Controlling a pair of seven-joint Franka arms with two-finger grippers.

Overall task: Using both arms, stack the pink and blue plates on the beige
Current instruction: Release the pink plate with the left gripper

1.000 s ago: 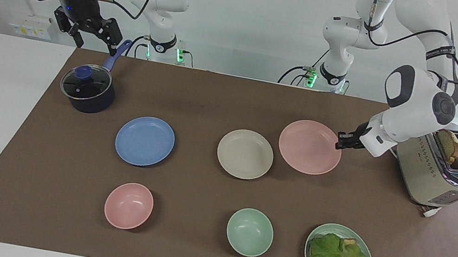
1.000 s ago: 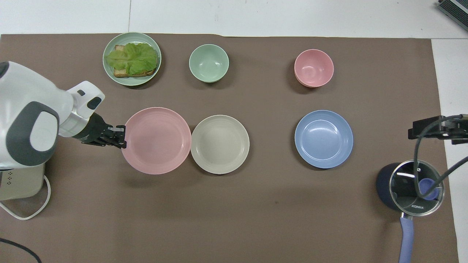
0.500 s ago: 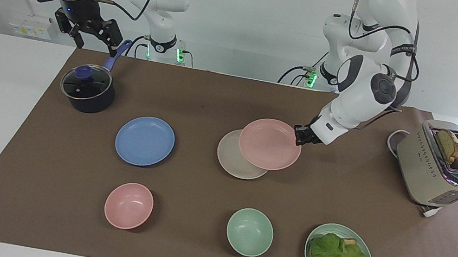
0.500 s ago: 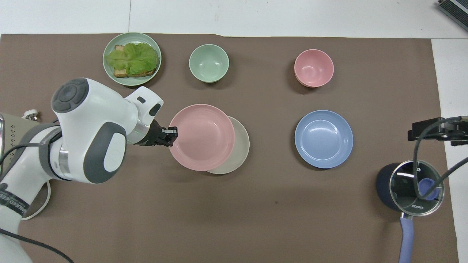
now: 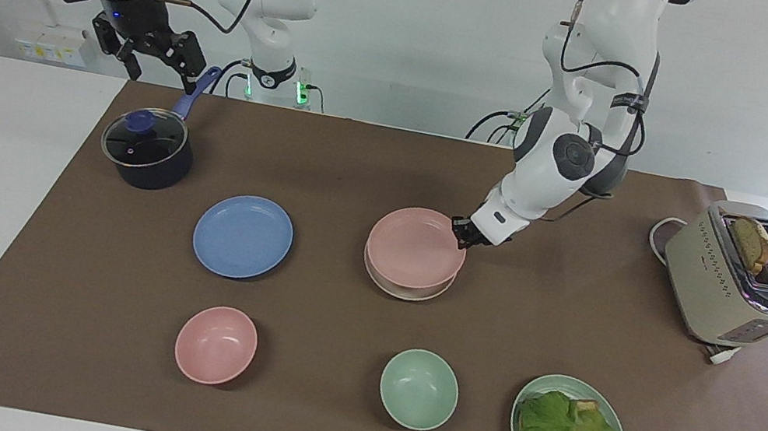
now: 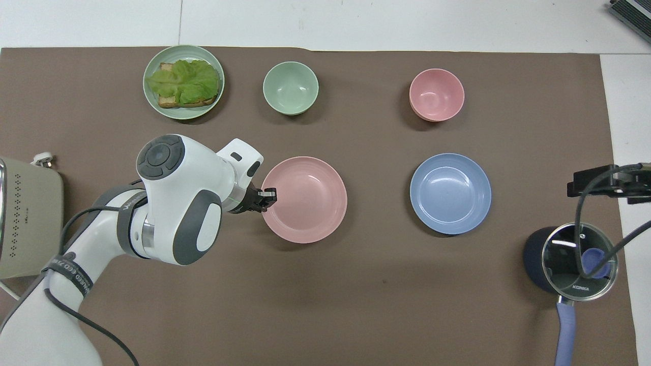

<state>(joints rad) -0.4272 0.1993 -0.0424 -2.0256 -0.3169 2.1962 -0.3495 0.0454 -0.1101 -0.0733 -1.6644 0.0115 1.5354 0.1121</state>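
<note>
While the left gripper pinches the pink plate by its rim over the beige plate, the right gripper, open, hangs above the pot; the light, stiff plates probably suit a rim hold.

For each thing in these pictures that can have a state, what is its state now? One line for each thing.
Pink plate: over the beige plate, rim gripped by the left gripper.
Beige plate: under the pink plate, only its edge shows.
Blue plate: alone on the mat, bare.
Left gripper: shut on the pink plate.
Right gripper: open, waits above the pot.
Pot: lid on.
Toaster: bread sticks up from a slot.
</note>
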